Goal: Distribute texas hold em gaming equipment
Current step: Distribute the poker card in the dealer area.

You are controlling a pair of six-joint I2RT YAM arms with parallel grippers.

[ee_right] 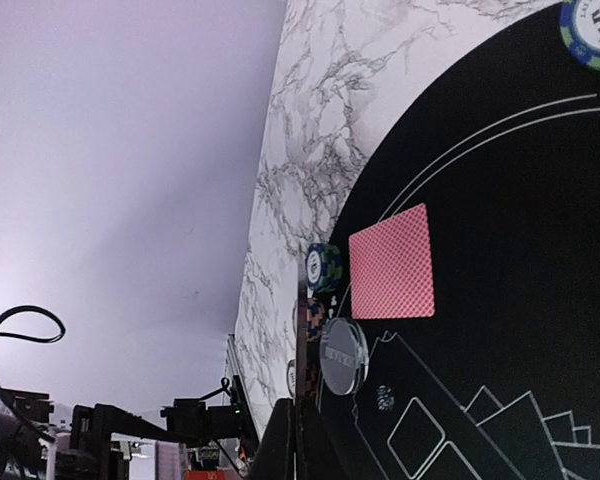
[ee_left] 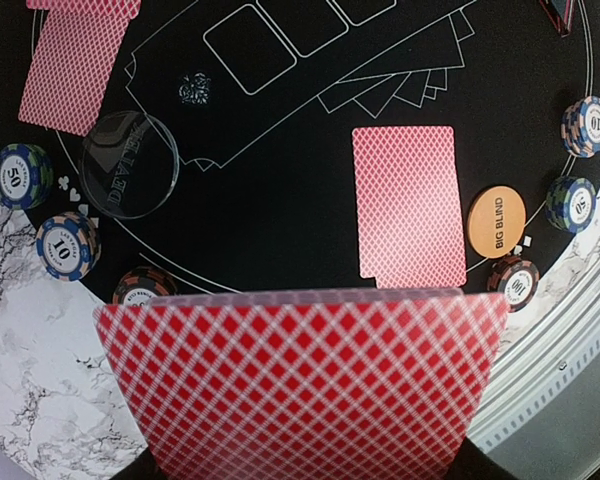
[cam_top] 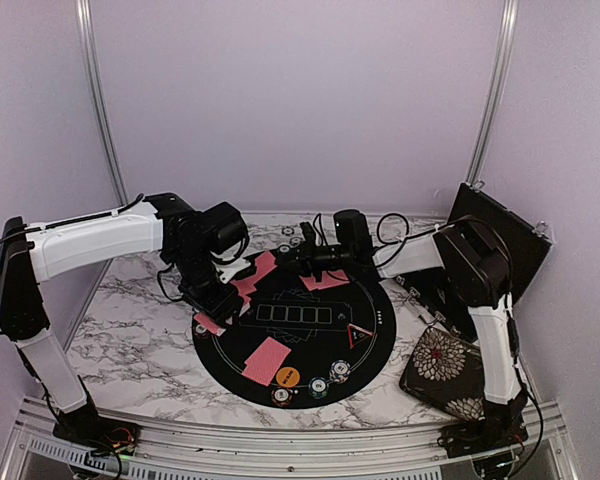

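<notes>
The red-backed cards [ee_left: 300, 385] are pinched in your left gripper [cam_top: 210, 308] above the black mat's [cam_top: 310, 375] left edge, with chip stacks [ee_left: 68, 245] below. Your right gripper [ee_right: 298, 445] is pressed together over the mat's far side.

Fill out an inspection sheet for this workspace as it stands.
Surface: marble-look table carrying a round black poker mat.
Job's things: face-down cards lie on the mat. Chip stacks sit near its rim, with an orange Big Blind disc, a clear dealer button and a red-edged triangle.
Clutter: floral pouch and black case on the right side.
Grippers: left gripper shut on a card deck; right gripper shut, nothing seen in it.
Cables: black cable loops by the right arm.
Surroundings: lilac walls, metal frame posts.
</notes>
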